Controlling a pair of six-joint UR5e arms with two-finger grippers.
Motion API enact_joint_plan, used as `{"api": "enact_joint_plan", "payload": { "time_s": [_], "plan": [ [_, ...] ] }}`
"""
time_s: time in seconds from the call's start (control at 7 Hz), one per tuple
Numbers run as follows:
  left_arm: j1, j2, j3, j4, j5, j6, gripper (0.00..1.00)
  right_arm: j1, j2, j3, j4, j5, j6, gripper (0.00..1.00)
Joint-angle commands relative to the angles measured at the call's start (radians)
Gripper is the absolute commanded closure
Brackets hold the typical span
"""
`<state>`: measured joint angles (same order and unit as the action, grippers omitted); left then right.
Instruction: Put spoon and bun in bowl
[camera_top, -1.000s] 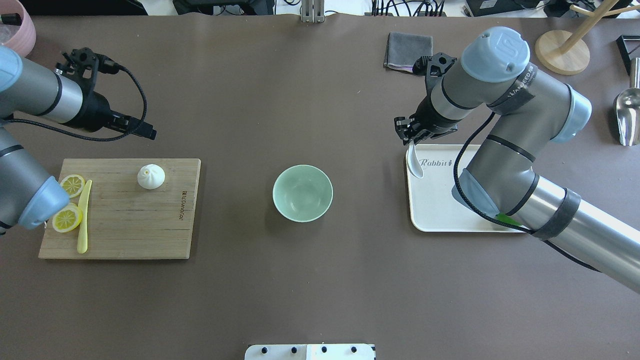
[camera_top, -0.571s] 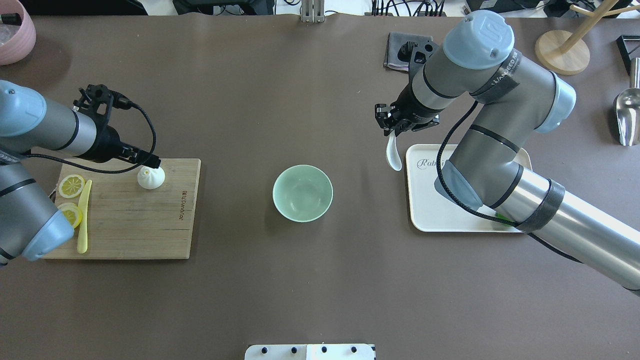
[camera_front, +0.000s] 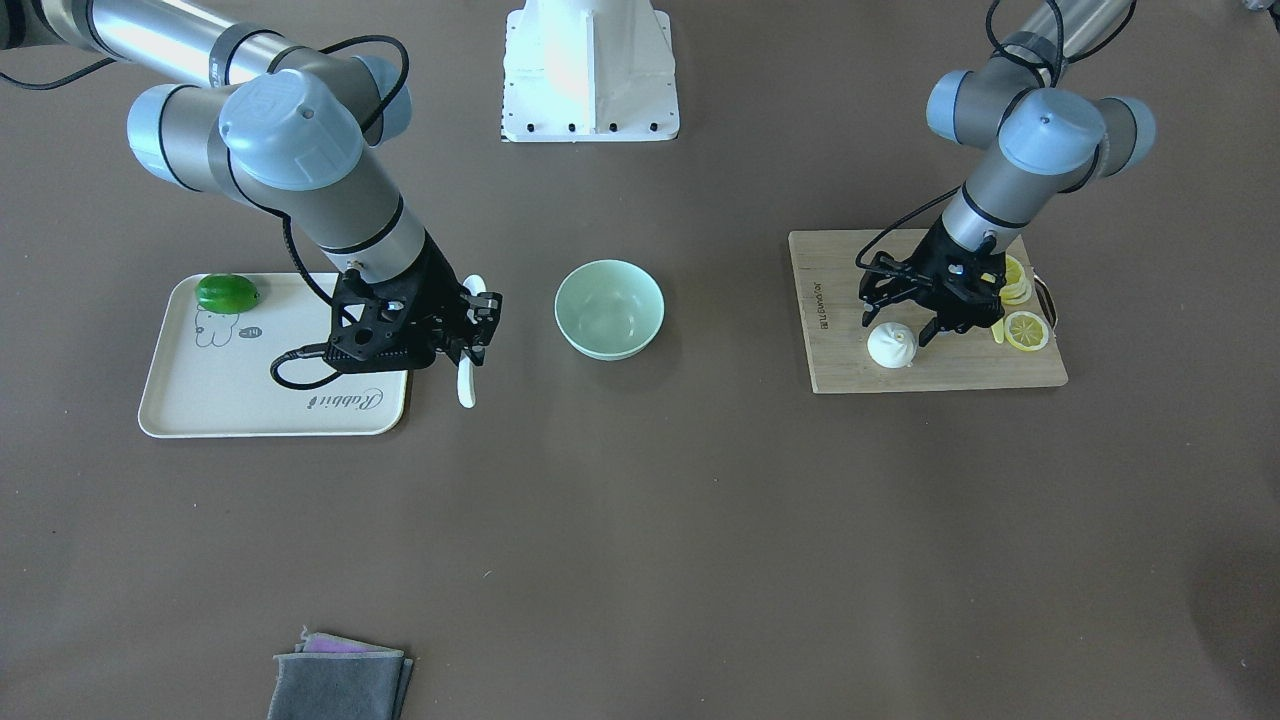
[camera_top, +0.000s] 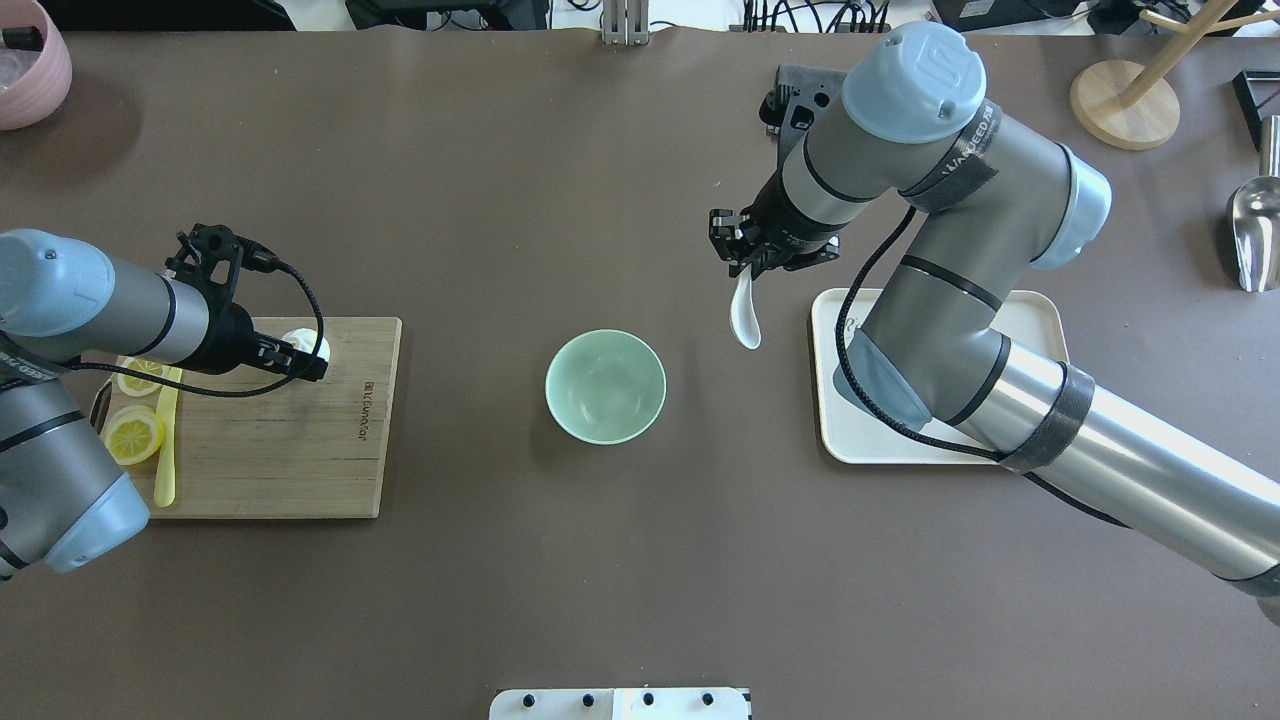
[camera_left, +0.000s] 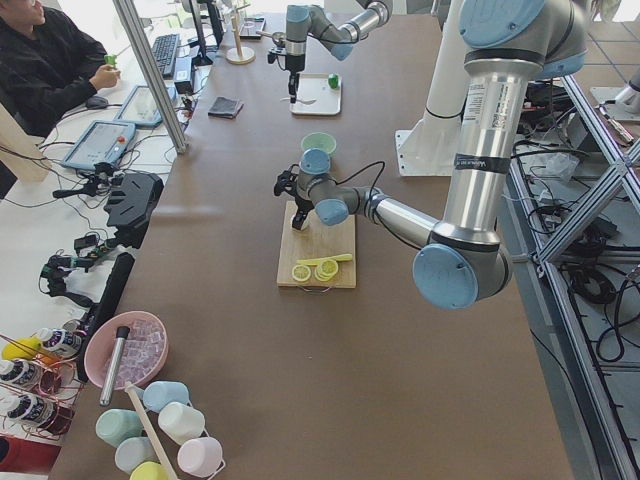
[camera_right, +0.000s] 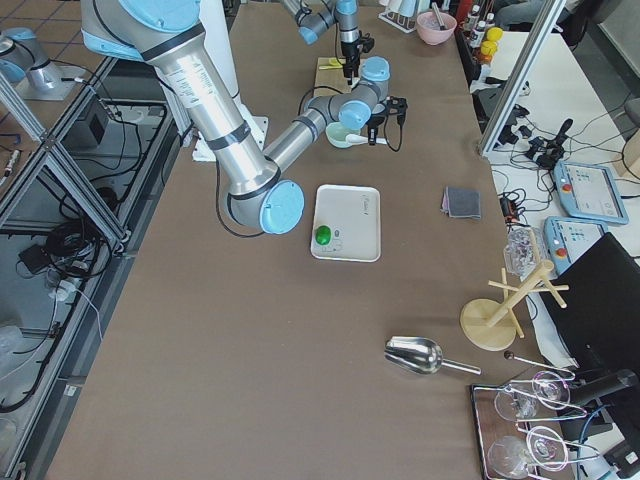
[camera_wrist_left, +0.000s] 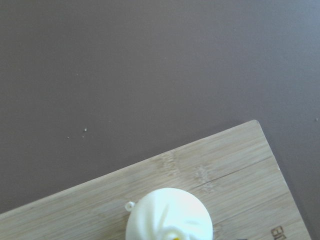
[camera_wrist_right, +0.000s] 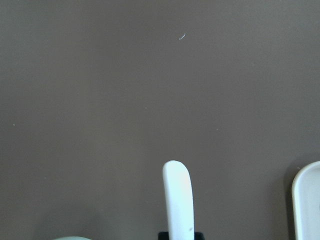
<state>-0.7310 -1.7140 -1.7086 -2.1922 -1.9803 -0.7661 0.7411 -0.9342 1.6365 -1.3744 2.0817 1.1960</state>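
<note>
My right gripper (camera_top: 745, 268) is shut on the handle of the white spoon (camera_top: 744, 318), which hangs above the table between the tray and the mint-green bowl (camera_top: 605, 386). The spoon (camera_front: 466, 384) and bowl (camera_front: 609, 308) also show in the front view, and the spoon's tip (camera_wrist_right: 178, 200) in the right wrist view. The white pleated bun (camera_front: 892, 345) sits on the wooden cutting board (camera_front: 940, 375). My left gripper (camera_front: 900, 327) is open just over the bun, fingers on either side. In the overhead view it hides most of the bun (camera_top: 308, 343). The bun (camera_wrist_left: 169, 216) also shows in the left wrist view.
Lemon slices (camera_top: 135, 437) and a pale-yellow knife (camera_top: 166, 440) lie on the board's left end. A cream tray (camera_top: 880, 425) holds a green fruit (camera_front: 227, 293). A grey cloth (camera_front: 340, 680), a metal scoop (camera_top: 1255, 235) and a wooden stand (camera_top: 1125, 105) lie at the far edge.
My right gripper has carried the spoon leftward off the tray toward the bowl. My left gripper has moved down and over the bun.
</note>
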Motion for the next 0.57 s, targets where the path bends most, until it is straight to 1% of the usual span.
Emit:
{"api": "enact_joint_plan", "payload": {
  "time_s": [0.0, 0.14, 0.29, 0.43],
  "plan": [
    [-0.001, 0.007, 0.003, 0.003, 0.002, 0.004, 1.00, -0.031, 0.034, -0.001, -0.006, -0.008, 0.046, 1.00],
    [-0.024, 0.007, -0.008, 0.005, -0.002, 0.001, 1.00, -0.045, 0.054, -0.001, -0.006, -0.009, 0.072, 1.00],
    [-0.057, 0.005, -0.037, 0.009, -0.015, 0.001, 1.00, -0.074, 0.061, -0.004, -0.006, -0.029, 0.088, 1.00],
    [-0.082, -0.012, -0.055, 0.021, -0.040, -0.002, 1.00, -0.106, 0.067, -0.010, -0.003, -0.072, 0.106, 1.00]
  ]
}}
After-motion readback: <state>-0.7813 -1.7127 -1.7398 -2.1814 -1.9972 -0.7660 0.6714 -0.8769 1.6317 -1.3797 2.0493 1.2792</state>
